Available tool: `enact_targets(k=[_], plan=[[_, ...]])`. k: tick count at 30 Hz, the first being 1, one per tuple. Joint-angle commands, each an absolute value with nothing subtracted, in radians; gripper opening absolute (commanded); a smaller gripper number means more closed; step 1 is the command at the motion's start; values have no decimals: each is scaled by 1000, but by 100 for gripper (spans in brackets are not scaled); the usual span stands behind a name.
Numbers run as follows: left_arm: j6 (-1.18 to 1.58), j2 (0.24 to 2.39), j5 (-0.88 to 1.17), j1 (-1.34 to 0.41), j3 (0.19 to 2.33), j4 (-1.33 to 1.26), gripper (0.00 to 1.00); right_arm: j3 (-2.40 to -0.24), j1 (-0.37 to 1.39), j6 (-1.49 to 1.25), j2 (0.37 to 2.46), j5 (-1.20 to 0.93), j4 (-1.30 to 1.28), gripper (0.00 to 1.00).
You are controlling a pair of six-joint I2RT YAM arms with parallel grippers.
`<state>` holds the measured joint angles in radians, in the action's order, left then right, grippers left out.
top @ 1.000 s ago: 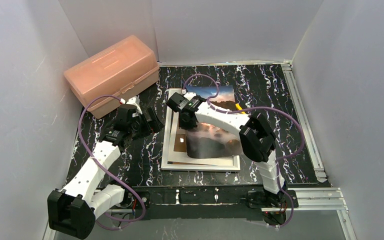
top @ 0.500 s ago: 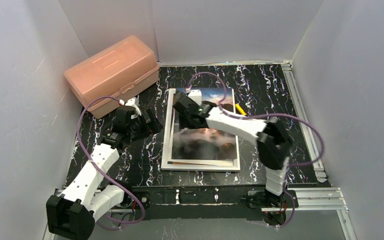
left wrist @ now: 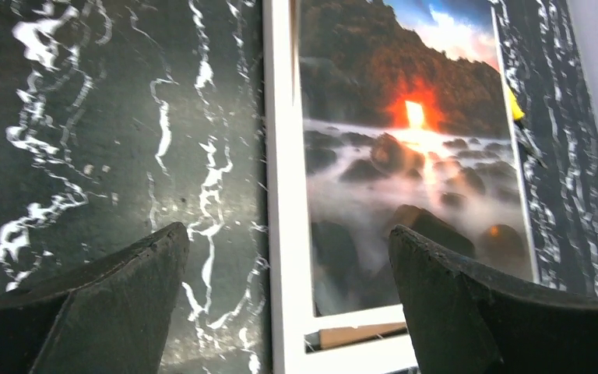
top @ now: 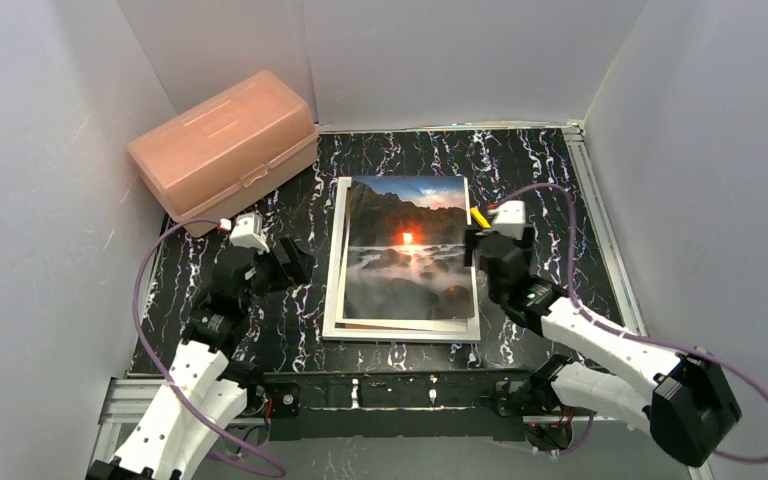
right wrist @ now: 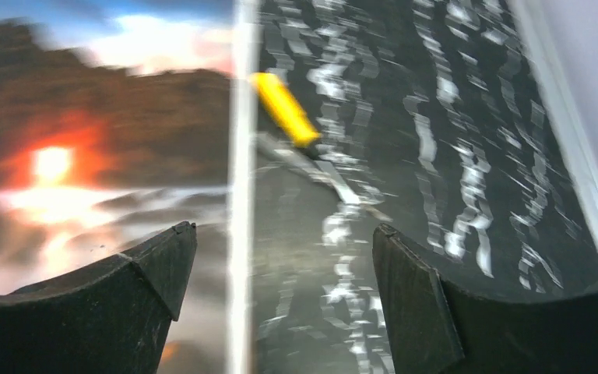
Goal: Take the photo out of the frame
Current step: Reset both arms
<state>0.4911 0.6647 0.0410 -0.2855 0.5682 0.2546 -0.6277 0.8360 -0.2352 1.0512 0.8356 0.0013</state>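
The photo (top: 405, 255), an orange sun glow over misty rocks, lies flat and face up on the white frame (top: 400, 331) in the middle of the table. A strip of brown board (left wrist: 350, 335) shows below the photo's near edge. My left gripper (top: 295, 262) hovers open just left of the frame. In the left wrist view its gripper (left wrist: 286, 234) straddles the frame's white border (left wrist: 280, 156) beside the photo (left wrist: 405, 156). My right gripper (top: 495, 240) hangs open at the frame's right edge. The right wrist view is blurred, with the gripper (right wrist: 284, 230) empty and the photo (right wrist: 86, 156) to its left.
A pink plastic box (top: 225, 145) stands at the back left. A yellow-handled tool (top: 479, 216) lies on the black marbled table just right of the frame, ahead of the right fingers (right wrist: 284, 109). Metal rails (top: 605, 240) run along the right and near edges.
The right gripper has opened and let go of the photo, which dropped flat onto the frame. The right arm swung back to the frame's right side. The left arm shifted slightly nearer.
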Motion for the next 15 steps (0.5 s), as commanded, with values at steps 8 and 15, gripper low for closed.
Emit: enact_targets(k=[8,15], plan=[[326,756,-385,-291,322,-200,98,-392,311,-139,1072,589,493,91],[303,910,-473,-268,309,-415,98,-289,271,-2,1242,664,794,91]])
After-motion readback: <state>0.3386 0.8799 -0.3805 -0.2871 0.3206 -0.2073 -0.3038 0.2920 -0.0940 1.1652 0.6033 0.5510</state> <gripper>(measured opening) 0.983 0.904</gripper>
